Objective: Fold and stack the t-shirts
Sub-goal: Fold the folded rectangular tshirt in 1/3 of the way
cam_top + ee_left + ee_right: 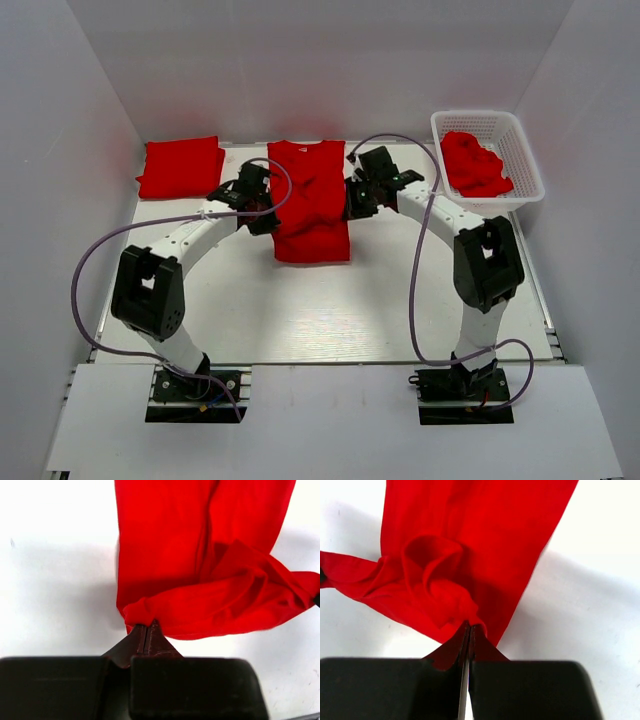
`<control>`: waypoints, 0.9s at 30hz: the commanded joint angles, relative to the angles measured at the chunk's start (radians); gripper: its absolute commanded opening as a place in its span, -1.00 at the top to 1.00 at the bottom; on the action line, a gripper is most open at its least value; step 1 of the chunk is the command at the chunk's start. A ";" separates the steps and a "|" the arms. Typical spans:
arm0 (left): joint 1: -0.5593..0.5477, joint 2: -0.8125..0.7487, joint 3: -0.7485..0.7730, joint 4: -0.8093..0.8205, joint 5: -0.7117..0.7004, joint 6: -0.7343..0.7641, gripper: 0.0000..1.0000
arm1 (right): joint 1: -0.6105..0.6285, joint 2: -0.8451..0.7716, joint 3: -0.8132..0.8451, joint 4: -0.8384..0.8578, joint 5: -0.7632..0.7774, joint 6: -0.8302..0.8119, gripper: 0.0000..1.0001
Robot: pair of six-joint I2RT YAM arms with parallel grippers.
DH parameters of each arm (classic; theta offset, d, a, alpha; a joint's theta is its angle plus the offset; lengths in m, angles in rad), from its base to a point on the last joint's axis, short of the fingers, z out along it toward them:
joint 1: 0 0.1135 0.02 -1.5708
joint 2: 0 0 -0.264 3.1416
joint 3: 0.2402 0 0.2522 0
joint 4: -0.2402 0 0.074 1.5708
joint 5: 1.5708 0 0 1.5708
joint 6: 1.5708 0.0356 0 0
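White table [300, 320], white walls [300, 60], and red cloth in three places. Biggest first: the working t-shirt [312, 215] lies toward twelve o'clock of the table as a long narrow panel, its sides apparently turned in. The fold is not finished, though, and the wrist views show the fabric bunched and rumpled where it is held.

Over at two o'clock sits the white lattice basket [525, 150] with a crumpled t-shirt heap [475, 165] inside. Whether that is one shirt or several, I cannot tell. At ten o'clock lies the folded t-shirt [180, 167], a neat flat rectangle and the start of the stack.

Now the tools. The left gripper [147, 630] is at nine o'clock of the working shirt, jaws clamped tight on a gathered edge. The right gripper [470, 629] is at three o'clock, pinched just as tightly on the opposite edge.

So by my reckoning, one shirt is done and one is mid-fold and not yet stacked. The basket load is untouched, so well under half the job is complete.
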 commanded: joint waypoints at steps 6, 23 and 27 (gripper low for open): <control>0.073 0.097 0.113 0.073 0.089 0.085 1.00 | -0.042 0.092 0.164 -0.017 -0.038 -0.066 1.00; 0.132 0.266 0.237 0.157 0.173 0.176 1.00 | -0.096 0.250 0.322 0.020 -0.105 -0.066 1.00; 0.143 0.292 0.271 0.157 0.182 0.176 1.00 | -0.101 0.282 0.348 0.020 -0.113 -0.063 1.00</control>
